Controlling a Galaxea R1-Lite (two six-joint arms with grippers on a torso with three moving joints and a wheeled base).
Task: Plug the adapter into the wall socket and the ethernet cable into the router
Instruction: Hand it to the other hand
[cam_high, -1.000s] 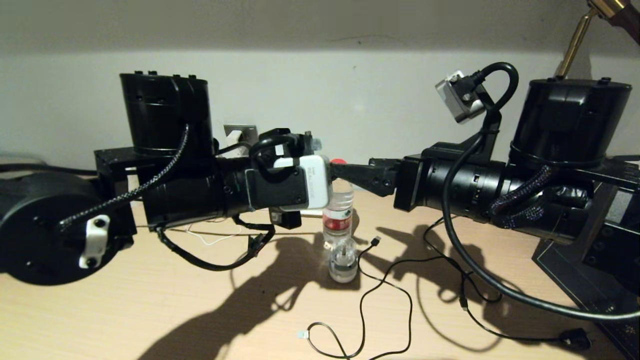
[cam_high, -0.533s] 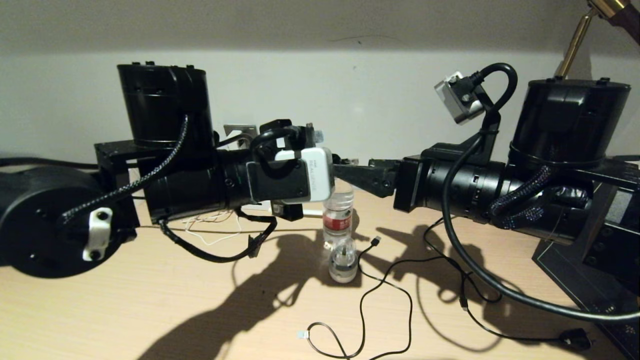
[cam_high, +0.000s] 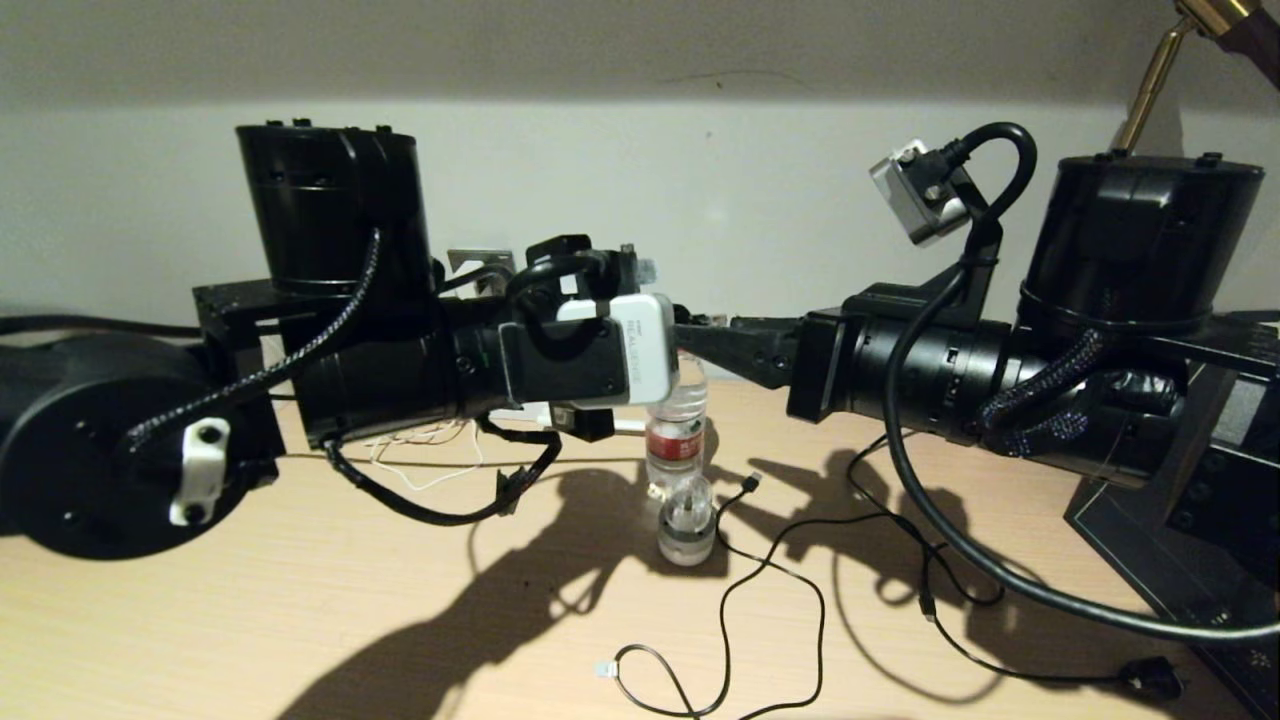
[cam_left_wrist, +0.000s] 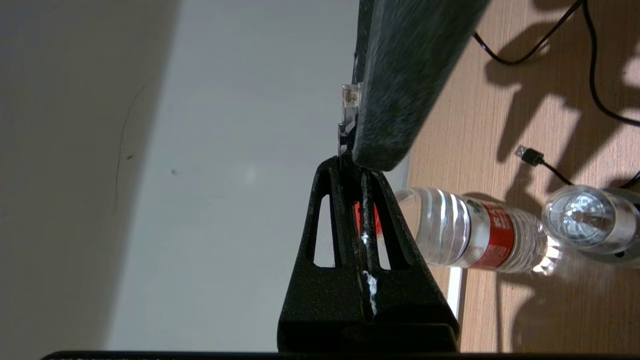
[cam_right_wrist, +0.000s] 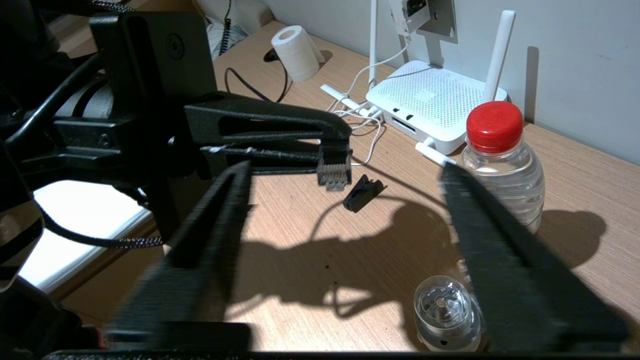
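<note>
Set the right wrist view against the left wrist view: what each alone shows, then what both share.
Right wrist only: the router, the wall socket, a white roll. Left wrist only: a USB-tipped cable. Both: the ethernet cable connector pinched in the left gripper, the red-capped bottle, and the open right gripper.

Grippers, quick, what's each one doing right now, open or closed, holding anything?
Left gripper: shut on the ethernet cable, clear connector sticking out past the fingertips.
Right gripper: open, holding nothing, fingers spread either side of that connector.
</note>
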